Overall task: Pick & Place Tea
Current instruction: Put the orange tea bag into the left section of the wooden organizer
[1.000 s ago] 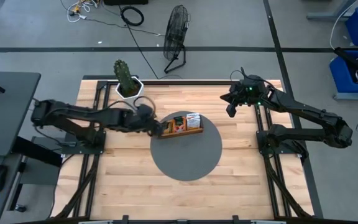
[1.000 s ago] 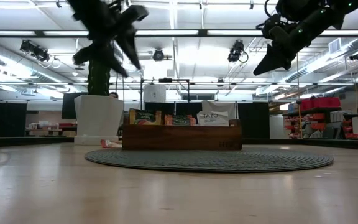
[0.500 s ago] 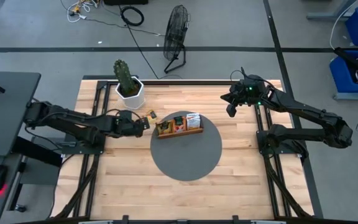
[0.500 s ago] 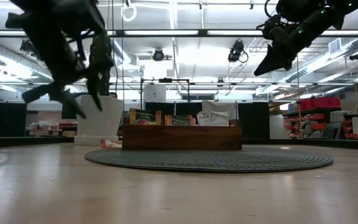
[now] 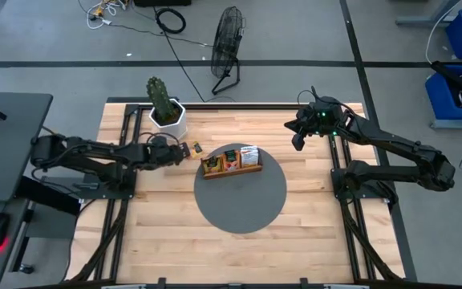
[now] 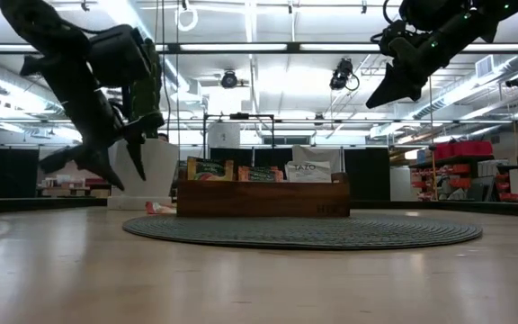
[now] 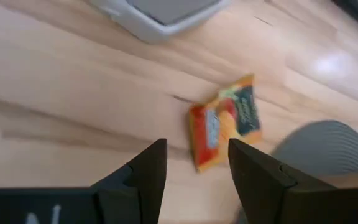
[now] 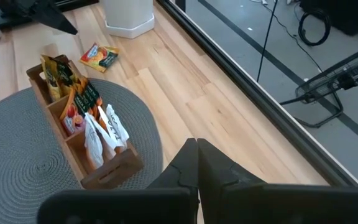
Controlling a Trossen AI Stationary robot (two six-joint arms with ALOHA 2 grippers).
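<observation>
**Left arm low with parted fingers, right arm raised and closed**

The left arm stretches along the table's left side, its gripper (image 5: 184,150) hanging low above the surface, fingers (image 7: 143,171) spread apart. The right arm bends up at the far right; its gripper (image 5: 297,138) is held high, fingers pressed together.

One wooden tray (image 5: 231,161) with three compartments sits on one round grey mat (image 5: 243,201). One orange sachet (image 7: 224,129) lies loose on the table. One potted cactus (image 5: 165,105), two arms.

One orange-red tea sachet (image 7: 224,129) is lying flat on the worktop (image 5: 295,241); the other sachets (image 5: 231,159) are standing in the wooden tray (image 5: 233,170).
</observation>
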